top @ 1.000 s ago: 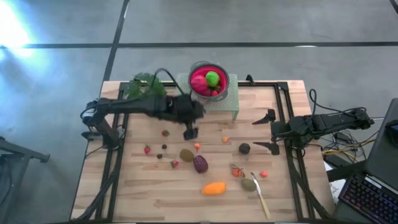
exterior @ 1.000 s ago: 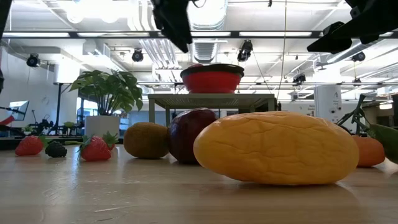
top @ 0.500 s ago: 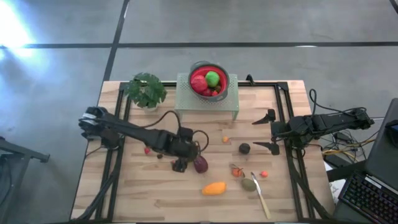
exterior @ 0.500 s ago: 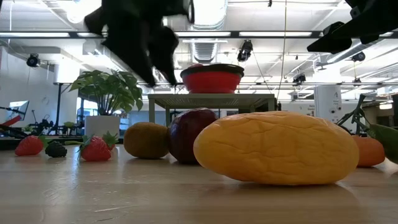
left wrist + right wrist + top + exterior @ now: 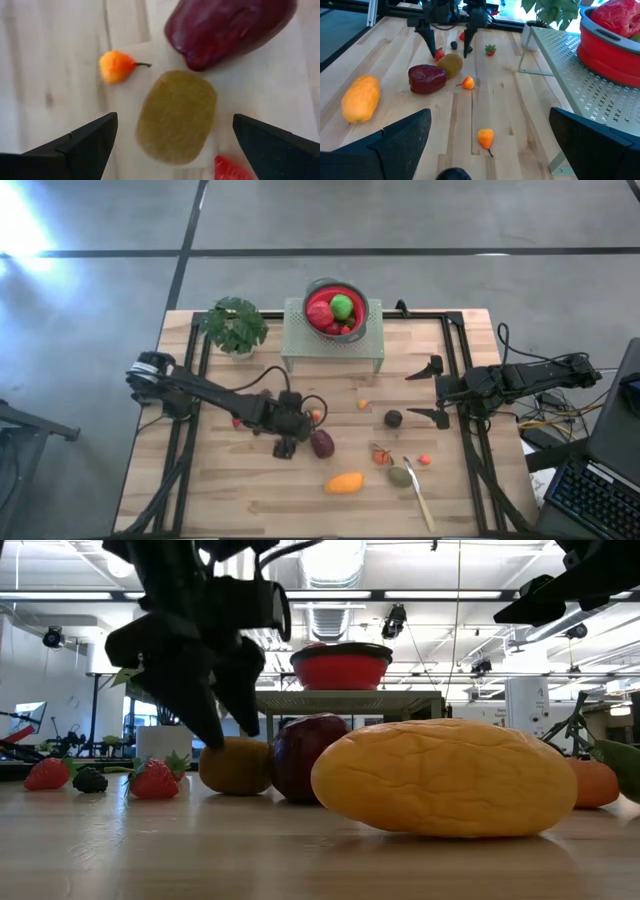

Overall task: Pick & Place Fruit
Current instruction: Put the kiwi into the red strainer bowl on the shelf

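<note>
The left gripper (image 5: 170, 135) hangs directly over the brown kiwi-like fruit (image 5: 176, 116), fingers spread wide and empty, one to each side of the fruit; this straddling stance suits a closing grasp as the likely next step. The fruit lies on the worktop (image 5: 250, 490), touching or just beside the maroon fruit (image 5: 322, 443), with a small orange berry (image 5: 116, 66) near it. This crowding calls for a narrow approach, or a neighbour may be nudged.

The right gripper (image 5: 430, 392) waits released at the worktop's right edge, well apart from the fruit.

A red bowl (image 5: 335, 311) on a pale perforated stand (image 5: 300, 340) already holds a green apple (image 5: 342, 306) and red pieces, and is the probable destination.

The worktop is light wooden planking, scattered with loose fruit, an orange oval (image 5: 344, 482), a utensil (image 5: 420, 495) and a potted plant (image 5: 234, 325). Beyond it lies an open grey-floored hall with ceiling lights.
</note>
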Tool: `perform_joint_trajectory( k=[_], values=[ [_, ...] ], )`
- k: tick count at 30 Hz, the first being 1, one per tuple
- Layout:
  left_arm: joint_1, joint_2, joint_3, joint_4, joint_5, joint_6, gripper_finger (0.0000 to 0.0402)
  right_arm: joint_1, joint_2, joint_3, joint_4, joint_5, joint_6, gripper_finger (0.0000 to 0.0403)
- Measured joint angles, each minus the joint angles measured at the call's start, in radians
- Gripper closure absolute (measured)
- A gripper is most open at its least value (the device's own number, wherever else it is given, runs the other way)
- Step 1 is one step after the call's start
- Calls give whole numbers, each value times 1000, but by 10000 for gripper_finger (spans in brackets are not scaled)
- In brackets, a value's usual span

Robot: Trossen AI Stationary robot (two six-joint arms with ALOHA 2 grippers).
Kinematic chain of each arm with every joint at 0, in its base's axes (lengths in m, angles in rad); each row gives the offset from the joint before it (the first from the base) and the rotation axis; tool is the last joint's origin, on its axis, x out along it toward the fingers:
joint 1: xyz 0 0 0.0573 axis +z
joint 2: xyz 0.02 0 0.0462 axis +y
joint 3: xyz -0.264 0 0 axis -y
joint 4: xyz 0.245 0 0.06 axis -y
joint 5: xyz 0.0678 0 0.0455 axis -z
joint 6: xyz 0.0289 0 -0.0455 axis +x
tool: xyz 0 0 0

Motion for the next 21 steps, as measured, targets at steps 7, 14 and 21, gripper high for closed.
perform_joint_trajectory(
  k=[7, 14, 21],
  values=[
    [2, 0, -76, 135, 59, 1, 3, 0, 0, 0, 0, 0, 0, 3],
    [14, 0, -131, 193, 55, 0, 3, 0, 0, 0, 0, 0, 0, 3],
    [24, 1, -146, 227, 54, -1, 4, 0, 0, 0, 0, 0, 0, 3]
  ],
)
